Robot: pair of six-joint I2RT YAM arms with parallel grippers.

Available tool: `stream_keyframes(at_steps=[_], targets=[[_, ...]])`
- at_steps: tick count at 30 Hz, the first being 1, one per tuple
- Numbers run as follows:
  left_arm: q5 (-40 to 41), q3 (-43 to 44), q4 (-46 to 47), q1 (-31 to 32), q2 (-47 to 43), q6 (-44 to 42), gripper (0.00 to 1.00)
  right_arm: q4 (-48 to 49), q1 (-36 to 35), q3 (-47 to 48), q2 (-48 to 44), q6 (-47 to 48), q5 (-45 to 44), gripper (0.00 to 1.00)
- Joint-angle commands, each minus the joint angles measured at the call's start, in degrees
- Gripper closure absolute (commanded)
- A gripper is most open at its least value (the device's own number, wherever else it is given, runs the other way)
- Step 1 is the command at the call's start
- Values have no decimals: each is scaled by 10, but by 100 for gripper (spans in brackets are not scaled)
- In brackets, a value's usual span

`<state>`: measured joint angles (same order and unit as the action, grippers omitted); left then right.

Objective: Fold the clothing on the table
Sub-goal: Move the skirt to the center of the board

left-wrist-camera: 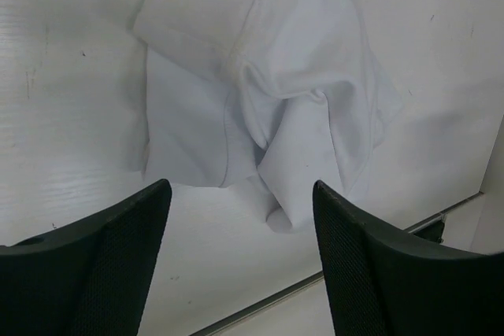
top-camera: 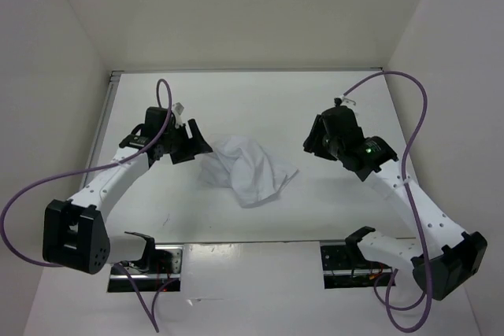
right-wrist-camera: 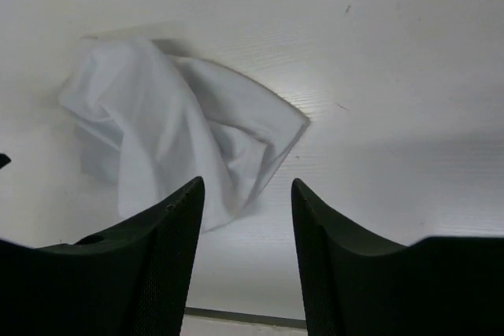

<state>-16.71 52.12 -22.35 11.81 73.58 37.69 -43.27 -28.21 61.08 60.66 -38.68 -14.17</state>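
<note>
Plain white walls (top-camera: 236, 5) are closing in the scene on the left, far and right sides. The table (top-camera: 260, 100), matte white and flat, is filling the floor of this enclosure. A thin metal strip (top-camera: 252, 243) is running along its near edge. In the wrist views a few small dark specks are showing on the surface.

The two white arms are reaching in from the near corners, each trailing a purple cable (top-camera: 417, 116). A small green light (top-camera: 368, 148) is glowing on the right arm.

The clothing (top-camera: 248, 171) is lying crumpled in a loose white heap near the middle of the table, between the two grippers, with folds and a hem line showing in the left wrist view.

The left gripper (top-camera: 193, 143) is sitting just beside the heap's left edge, its black fingers spread wide and gripping nothing. The right gripper (top-camera: 315, 143) is hanging to the right of the heap, apart from it, its fingers likewise spread and carrying nothing.
</note>
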Motion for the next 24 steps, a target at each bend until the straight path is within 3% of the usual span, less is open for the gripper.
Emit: stream_keyframes(at_steps=[1,4,7,14,24], targets=[[16,-5,0,-8,-24,6,20,47,-9,39,43,72,70,47],[26,-5,-5,-21,-30,28,16,34,-57,116,128,110,64,47],[32,-5,-4,-21,-41,46,0,21,-106,211,242,185,52,43],[53,-36,-13,-21,-78,51,0,9,-142,388,455,286,26,43],[64,-55,-25,-21,-129,63,0,3,-172,476,553,330,78,43]])
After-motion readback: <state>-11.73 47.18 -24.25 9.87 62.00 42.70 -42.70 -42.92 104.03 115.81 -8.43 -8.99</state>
